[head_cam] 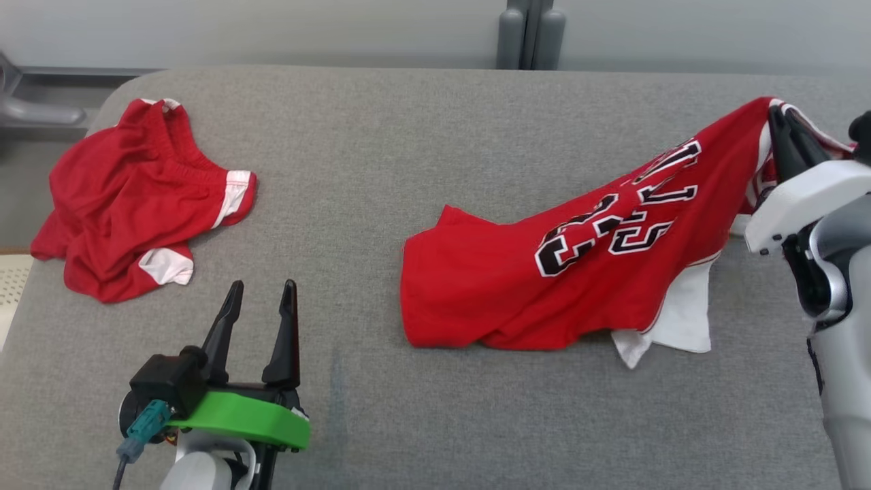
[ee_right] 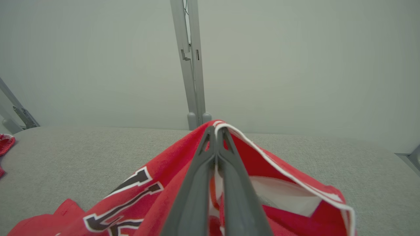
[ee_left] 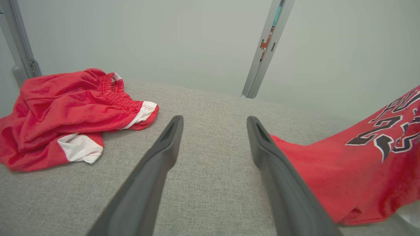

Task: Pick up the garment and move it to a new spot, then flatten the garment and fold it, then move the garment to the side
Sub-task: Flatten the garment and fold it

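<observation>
A red garment (head_cam: 578, 272), a basketball jersey with black-and-white numbers, lies crumpled toward the right of a grey fabric-topped desk (head_cam: 408, 136). Its upper right edge is raised off the surface, pinched between my right fingers (head_cam: 786, 139), which are closed tight on the cloth. The rest drapes down and rests on the desk. My left fingers (head_cam: 284, 320) stand wide apart, holding nothing, well apart from the garment, near the front left. A pair of red shorts (head_cam: 129, 197) sits bunched at the far left. I judge the pick-up only just begun: carrying it to a new spot, flattening, folding and setting it aside all remain.
</observation>
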### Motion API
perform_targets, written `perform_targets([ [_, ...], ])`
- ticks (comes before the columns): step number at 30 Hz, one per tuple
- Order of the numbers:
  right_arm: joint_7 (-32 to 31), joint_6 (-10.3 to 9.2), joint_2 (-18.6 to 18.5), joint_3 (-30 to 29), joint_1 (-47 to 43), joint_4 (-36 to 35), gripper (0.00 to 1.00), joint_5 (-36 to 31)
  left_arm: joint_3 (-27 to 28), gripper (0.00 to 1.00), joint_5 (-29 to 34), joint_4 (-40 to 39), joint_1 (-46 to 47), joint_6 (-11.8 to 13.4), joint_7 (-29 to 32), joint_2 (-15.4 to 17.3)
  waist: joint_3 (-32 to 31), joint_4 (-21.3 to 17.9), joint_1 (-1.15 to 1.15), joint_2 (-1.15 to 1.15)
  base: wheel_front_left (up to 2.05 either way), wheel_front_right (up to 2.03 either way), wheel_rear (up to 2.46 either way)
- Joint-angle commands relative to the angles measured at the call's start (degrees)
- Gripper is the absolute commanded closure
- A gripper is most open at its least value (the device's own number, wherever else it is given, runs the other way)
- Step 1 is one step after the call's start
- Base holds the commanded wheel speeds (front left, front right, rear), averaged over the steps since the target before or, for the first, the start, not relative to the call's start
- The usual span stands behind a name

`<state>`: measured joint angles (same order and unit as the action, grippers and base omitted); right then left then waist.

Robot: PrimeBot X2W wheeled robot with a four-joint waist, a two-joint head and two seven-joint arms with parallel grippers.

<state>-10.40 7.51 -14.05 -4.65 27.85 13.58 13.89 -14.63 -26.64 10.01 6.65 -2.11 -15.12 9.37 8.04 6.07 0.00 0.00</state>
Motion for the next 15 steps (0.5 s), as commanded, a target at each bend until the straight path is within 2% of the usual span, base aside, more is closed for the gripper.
perform_targets([
  [1,1.4,-0.04,-0.8,0.1,2.9,3.6,1.0,0.1,0.0,0.0,0.9,0.2,1.4,-0.4,0.0,-0.2,2.6,2.5,0.0,0.0,0.0,0.0,0.0],
  [8,6.9,-0.04,-2.5,0.8,14.8,21.2,1.0,-1.0,-0.7,0.0,1.6,0.8,4.0,-1.5,0.0,-1.0,6.2,7.0,0.0,0.0,0.0,0.0,0.0],
  [15,11.9,-0.04,-3.4,3.0,23.3,31.5,1.0,-1.8,-0.7,0.0,2.9,0.3,5.6,-2.5,0.0,-2.2,8.2,9.8,0.0,0.0,0.0,0.0,0.0],
])
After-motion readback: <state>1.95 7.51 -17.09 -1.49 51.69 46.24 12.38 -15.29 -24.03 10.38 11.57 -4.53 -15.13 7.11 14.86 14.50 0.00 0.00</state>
